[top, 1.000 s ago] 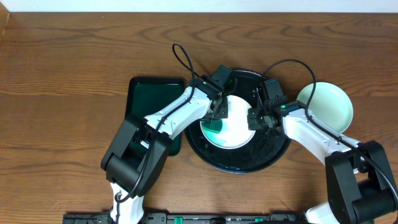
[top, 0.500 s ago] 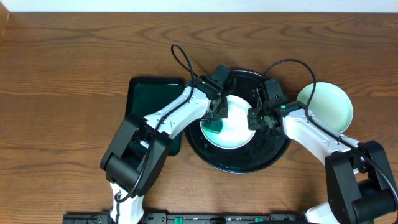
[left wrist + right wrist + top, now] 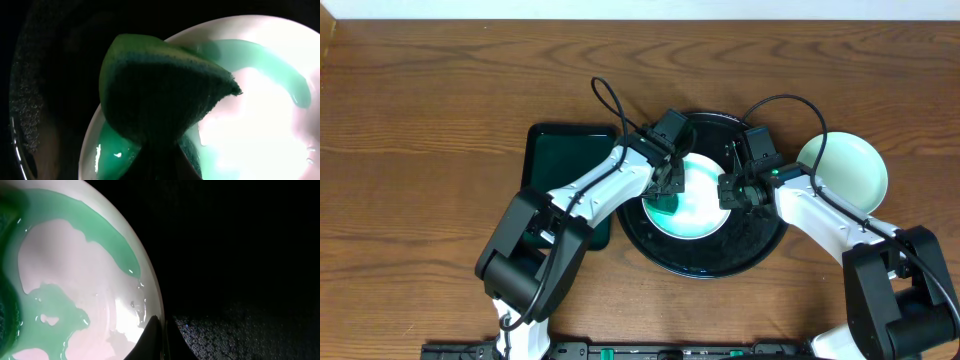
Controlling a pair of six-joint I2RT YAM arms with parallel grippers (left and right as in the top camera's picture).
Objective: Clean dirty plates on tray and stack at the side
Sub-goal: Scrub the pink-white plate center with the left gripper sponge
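Pressing one sponge on one smeared plate in one black tray — a second plate sits aside.
Left gripper clamps the sponge; right gripper pinches the smeared plate's rim.

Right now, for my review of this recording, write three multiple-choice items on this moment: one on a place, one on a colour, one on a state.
1. Where is the pale mint green round plate?
A. On the wooden table, right of the glossy black round tray.
B. On that tray.
C. On a shelf.

2. What colour is the smear on the white round plate?
A. Red.
B. Brown.
C. Green.

3. The left gripper is:
A. Open.
B. Shut on the green sponge.
C. Shut on a spoon.

Answers: 1 A, it lies beside the tray; 2 C, both wrist views show green streaks; 3 B, the sponge is in the middle of its camera view.
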